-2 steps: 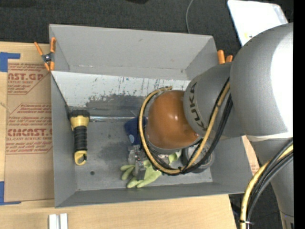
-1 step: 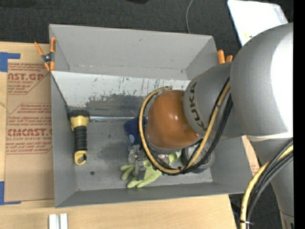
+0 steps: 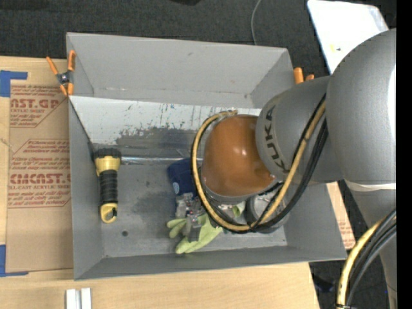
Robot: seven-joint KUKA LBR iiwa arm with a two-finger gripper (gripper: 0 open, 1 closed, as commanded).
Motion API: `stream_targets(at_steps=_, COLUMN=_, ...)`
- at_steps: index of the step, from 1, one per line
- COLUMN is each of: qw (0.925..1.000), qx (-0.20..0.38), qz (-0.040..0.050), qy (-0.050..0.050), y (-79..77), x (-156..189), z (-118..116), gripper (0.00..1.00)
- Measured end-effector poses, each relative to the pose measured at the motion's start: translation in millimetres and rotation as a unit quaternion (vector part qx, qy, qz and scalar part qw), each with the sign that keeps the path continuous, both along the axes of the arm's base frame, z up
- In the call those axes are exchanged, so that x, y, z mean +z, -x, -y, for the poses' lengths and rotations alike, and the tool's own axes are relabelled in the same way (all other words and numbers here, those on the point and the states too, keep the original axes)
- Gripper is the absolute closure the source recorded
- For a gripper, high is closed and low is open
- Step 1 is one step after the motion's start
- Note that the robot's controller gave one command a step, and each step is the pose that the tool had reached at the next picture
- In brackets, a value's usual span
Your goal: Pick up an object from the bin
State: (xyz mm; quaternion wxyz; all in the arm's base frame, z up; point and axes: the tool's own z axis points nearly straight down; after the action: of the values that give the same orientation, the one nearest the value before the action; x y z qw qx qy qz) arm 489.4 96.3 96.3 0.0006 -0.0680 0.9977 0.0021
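Grey bin (image 3: 161, 63), jaws over limp yellow-green thing (image 3: 198, 237) by front wall, spread unclear, bare mid-floor

Lab w/ KUKA arm (image 3: 360, 121), metal bin (image 3: 174, 69)

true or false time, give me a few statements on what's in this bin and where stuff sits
1. A yellow and black tool lies on the left of the bin. True.
2. The yellow-green thing lies against the far wall. False: it lies by the near wall, right next to the gripper.
3. A blue thing is partly hidden by the arm's orange cover. True.
4. The yellow and black tool touches the blue thing. False: bare floor lies between them.
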Motion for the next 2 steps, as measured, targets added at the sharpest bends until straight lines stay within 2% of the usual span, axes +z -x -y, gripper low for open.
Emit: stream_targets(at_steps=2, qw=1.0, qx=0.0, qz=0.0038, qy=0.0, y=-2.3, x=67.2, z=-0.4, gripper=1.0)
